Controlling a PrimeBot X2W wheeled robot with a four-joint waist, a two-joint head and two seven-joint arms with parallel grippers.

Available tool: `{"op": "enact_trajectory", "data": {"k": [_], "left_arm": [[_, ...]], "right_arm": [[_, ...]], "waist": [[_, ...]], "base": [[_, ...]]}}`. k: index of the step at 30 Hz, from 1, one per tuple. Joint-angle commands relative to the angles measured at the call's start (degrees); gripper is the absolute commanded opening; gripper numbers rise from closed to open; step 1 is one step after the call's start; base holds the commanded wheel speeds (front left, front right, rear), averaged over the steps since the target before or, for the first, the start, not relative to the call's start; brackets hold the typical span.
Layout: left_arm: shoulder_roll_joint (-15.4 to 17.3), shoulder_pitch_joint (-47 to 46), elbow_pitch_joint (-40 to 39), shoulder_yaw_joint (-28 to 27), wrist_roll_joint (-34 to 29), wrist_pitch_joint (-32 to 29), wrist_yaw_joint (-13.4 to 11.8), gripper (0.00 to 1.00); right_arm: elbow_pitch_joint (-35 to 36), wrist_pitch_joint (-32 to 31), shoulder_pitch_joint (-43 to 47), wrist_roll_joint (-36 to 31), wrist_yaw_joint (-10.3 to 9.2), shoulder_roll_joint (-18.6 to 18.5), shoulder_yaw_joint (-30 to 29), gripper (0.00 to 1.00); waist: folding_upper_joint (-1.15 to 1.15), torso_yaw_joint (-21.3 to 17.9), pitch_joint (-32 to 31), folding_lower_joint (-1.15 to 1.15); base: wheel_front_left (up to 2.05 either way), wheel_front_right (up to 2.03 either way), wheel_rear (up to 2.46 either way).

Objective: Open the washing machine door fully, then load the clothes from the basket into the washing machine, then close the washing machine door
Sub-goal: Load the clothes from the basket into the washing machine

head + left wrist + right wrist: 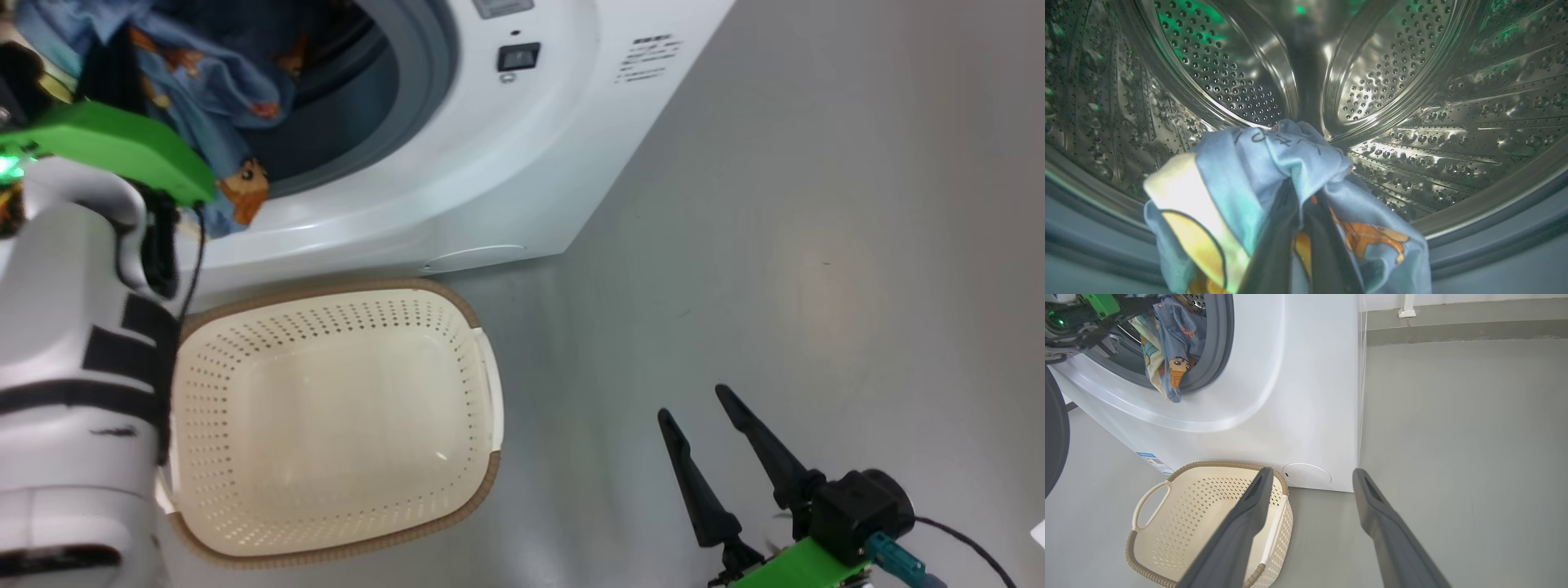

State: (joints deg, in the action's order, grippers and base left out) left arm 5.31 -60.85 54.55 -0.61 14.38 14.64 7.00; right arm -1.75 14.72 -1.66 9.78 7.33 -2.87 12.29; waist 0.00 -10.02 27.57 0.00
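Our left end effector (1302,204), clamped on the clothes (1241,171) in the washing machine (522,163) mouth at eleven o'clock of the basket (490,482), may leave cloth caught on the gasket (424,69) if we release early, with our right end effector (692,403) spread apart.

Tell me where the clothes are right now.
The clothes hang at the washing machine mouth, upper left in the head view, pinched in the left gripper, above the basket.

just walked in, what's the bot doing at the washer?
The left gripper is shut on the clothes and holds them in the mouth of the washing machine, with some fabric hanging over the gasket. The basket in front is empty. The right gripper is open, holding nothing, beside the basket.
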Motion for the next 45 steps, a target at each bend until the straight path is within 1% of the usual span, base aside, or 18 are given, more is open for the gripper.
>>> {"op": "enact_trajectory", "data": {"k": [1,5,9,13,19,22,27,31,35,39,45], "left_arm": [[2.9,-1.7,-0.4,-0.9,-0.9,0.4,-0.5,0.00],[4.7,-4.9,2.4,-1.2,-1.6,0.4,-0.9,0.00],[6.0,-8.2,4.2,-1.2,-1.8,0.4,-0.8,0.00],[8.0,-12.2,5.9,-1.4,-1.8,0.4,-0.6,0.00],[11.4,-16.5,7.4,-2.3,-1.6,0.4,-0.9,0.00],[12.3,-18.9,7.9,-3.4,-0.7,0.4,-1.2,0.00],[13.1,-19.8,6.7,-4.4,-0.6,0.4,-2.2,0.00],[13.7,-21.1,5.2,-5.2,-0.7,0.4,-3.3,0.00],[14.7,-18.9,3.4,-4.9,-2.4,0.4,-4.4,0.00],[14.9,-17.2,6.3,-4.3,-3.4,0.4,-5.2,0.00],[14.5,-18.5,9.5,-1.5,-5.6,0.4,-4.7,0.00]], "right_arm": [[1.4,0.3,1.5,0.2,0.16,0.0,1.6,1.00],[1.9,0.3,1.8,0.4,0.16,0.0,2.1,1.00],[2.3,0.3,2.1,0.7,0.16,0.0,2.8,1.00],[2.6,0.3,1.7,1.3,0.16,0.0,3.6,1.00],[2.9,0.3,2.1,2.1,0.16,0.0,4.1,1.00],[3.4,0.3,2.2,2.5,0.16,0.0,4.0,1.00],[3.6,0.3,2.7,3.4,0.16,0.0,4.9,1.00],[4.4,0.3,2.4,4.4,0.16,0.0,4.8,1.00],[3.9,0.3,2.4,4.8,0.16,0.0,5.9,1.00],[3.4,0.3,2.6,4.7,0.16,0.0,6.2,1.00],[3.7,0.3,1.8,4.8,0.16,0.0,5.7,1.00]], "waist": [[0.00,-0.9,0.0,0.00],[0.00,-2.5,0.7,0.00],[0.00,-3.7,2.1,0.00],[0.00,-5.3,3.9,0.00],[0.00,-7.6,4.7,0.00],[0.00,-8.4,5.6,0.00],[0.00,-9.6,5.9,0.00],[0.00,-10.0,7.9,0.00],[0.00,-10.5,7.6,0.00],[0.00,-10.8,6.9,0.00],[0.00,-10.6,7.0,0.00]], "base": [[0.00,0.00,0.00],[0.00,0.00,0.00],[0.00,0.00,0.00],[0.00,0.00,0.00],[0.00,0.00,0.00],[0.00,0.00,0.00],[0.00,0.00,0.00],[0.00,0.00,0.00],[0.00,0.00,0.00],[0.00,0.00,0.00],[0.00,0.00,0.00]]}}
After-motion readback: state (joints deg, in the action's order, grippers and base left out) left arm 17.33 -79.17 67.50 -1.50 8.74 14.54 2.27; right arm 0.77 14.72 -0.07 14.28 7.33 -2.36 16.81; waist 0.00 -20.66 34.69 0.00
